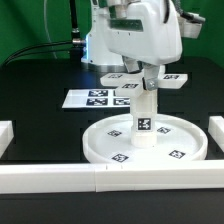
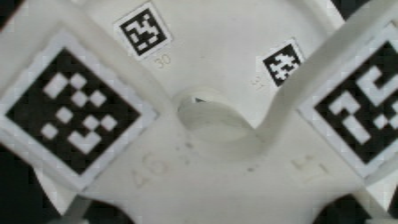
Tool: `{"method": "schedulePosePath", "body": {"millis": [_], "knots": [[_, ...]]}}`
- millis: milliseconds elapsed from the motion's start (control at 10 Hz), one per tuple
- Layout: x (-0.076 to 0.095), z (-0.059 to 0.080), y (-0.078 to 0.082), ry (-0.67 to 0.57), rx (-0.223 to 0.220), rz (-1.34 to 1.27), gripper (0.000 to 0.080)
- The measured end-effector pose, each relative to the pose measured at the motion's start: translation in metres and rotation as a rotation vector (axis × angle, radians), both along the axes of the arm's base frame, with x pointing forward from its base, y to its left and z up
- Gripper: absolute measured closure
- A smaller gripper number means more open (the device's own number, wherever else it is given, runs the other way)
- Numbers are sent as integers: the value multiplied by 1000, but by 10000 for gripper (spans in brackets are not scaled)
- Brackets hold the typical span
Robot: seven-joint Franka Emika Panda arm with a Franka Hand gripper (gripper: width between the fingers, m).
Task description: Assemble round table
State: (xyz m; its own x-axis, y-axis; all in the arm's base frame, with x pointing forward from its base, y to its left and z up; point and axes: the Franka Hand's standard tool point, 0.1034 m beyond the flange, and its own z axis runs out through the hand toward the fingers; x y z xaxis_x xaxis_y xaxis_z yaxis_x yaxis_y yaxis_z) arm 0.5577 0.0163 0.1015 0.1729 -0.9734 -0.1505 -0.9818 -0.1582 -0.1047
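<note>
White-cased pincer point(image 1: 141, 72) stands clamped on the flat base piece point(image 1: 172, 79) (tagged arms face upward), which sits atop the cylinder leg point(image 1: 144, 112). This leg is upright in the hub of the rimmed disc point(image 1: 100, 143), which rests on the black desk point(image 1: 40, 115). The marker board point(image 1: 82, 98) lies behind the disc; white border rails point(image 1: 50, 178) run in front.

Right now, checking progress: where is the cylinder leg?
Exterior view, centre: the cylinder leg stands upright at the middle of the disc, beneath the base piece.
</note>
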Motion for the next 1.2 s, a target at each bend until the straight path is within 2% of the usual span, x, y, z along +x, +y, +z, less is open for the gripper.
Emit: {"method": "schedulePosePath", "body": {"millis": [400, 700, 900, 1000, 1200], "knots": [[2, 2, 7, 58, 61, -353, 350], [6, 5, 11, 79, 78, -461, 350], [5, 4, 11, 77, 76, -435, 187], [8, 8, 10, 66, 78, -375, 187], [8, 24, 17, 57, 94, -357, 151]]}}
